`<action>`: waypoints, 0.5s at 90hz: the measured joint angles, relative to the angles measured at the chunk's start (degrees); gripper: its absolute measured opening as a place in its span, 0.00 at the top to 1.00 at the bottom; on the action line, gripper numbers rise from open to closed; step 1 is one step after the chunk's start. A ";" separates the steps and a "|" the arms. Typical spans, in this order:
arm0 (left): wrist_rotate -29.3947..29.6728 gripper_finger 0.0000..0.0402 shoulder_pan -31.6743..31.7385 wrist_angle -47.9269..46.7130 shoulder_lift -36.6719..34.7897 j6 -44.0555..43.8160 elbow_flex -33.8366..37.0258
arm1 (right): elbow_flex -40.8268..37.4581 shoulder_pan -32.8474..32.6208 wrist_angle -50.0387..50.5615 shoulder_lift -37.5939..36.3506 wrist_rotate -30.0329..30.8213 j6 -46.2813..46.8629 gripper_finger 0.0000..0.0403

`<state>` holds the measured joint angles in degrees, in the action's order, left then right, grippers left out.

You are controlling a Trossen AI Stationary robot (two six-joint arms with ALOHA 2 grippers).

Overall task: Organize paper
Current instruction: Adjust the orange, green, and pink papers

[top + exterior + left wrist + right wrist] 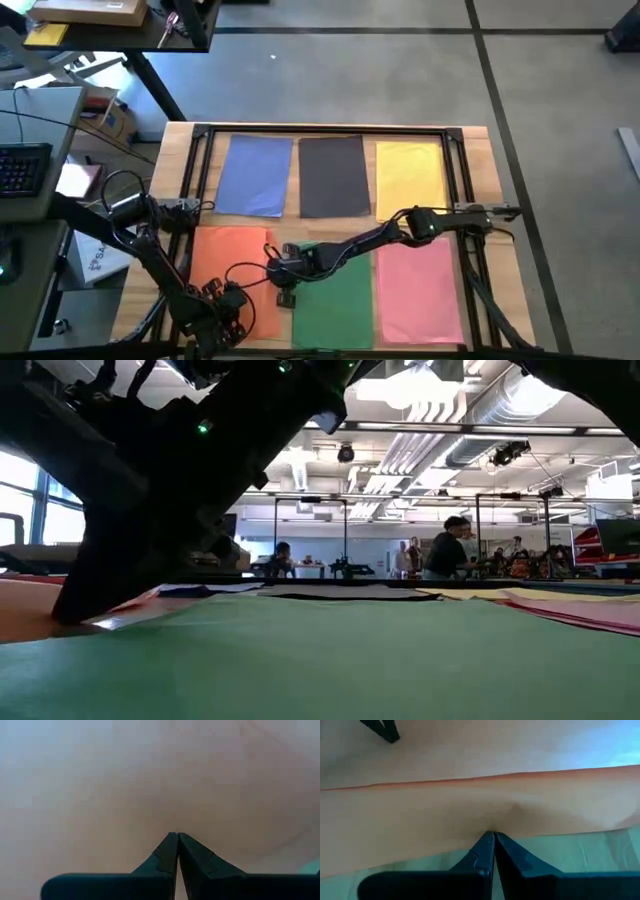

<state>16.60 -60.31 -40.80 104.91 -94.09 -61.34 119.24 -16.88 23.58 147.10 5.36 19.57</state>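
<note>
Jaws shut tight on both arms: each wrist view shows its two dark fingers pressed together with no gap. The right gripper (283, 272) sits low at the seam between the orange paper (222, 262) and the green paper (335, 300), its tips closed over the bare wood strip between the sheets, right by the edge of the green sheet; whether they pinch that edge or only press on it, I cannot tell. In the right wrist view the orange sheet (445, 805) spreads ahead of the tips and the green (570, 855) lies beneath them, so the orange lies straight ahead of the jaws, its long side running along the seam.

The left gripper (228, 300) is down over the near part of the same orange sheet, just beside the right one, with orange filling its wrist view but for a bit of green at the lower right corner; it looks to be holding nothing. Both arms are close, the right nearer the edge.

Blue paper (255, 175), dark grey paper (333, 176) and yellow paper (410, 176) lie in a far row on the bench (480, 150), the pink paper (418, 290) beside the green.
</note>
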 joint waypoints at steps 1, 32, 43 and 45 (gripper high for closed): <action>0.00 1.00 0.01 0.00 -0.03 0.12 -0.10 | 0.00 0.00 0.29 -0.19 0.00 -0.01 1.00; 0.78 1.00 0.09 -0.02 -0.29 0.72 -0.86 | -0.15 -1.15 6.97 -2.83 -1.02 0.94 1.00; 2.32 1.00 0.48 1.62 0.07 0.09 -0.86 | -0.04 -1.22 5.09 -1.25 -3.09 1.03 1.00; 2.42 1.00 0.63 2.24 0.30 -0.17 -0.86 | 0.01 -1.24 4.40 -0.94 -3.24 1.01 1.00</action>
<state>19.02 -59.69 -38.56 105.21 -94.25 -62.19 119.25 -18.12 27.98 146.16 2.12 20.59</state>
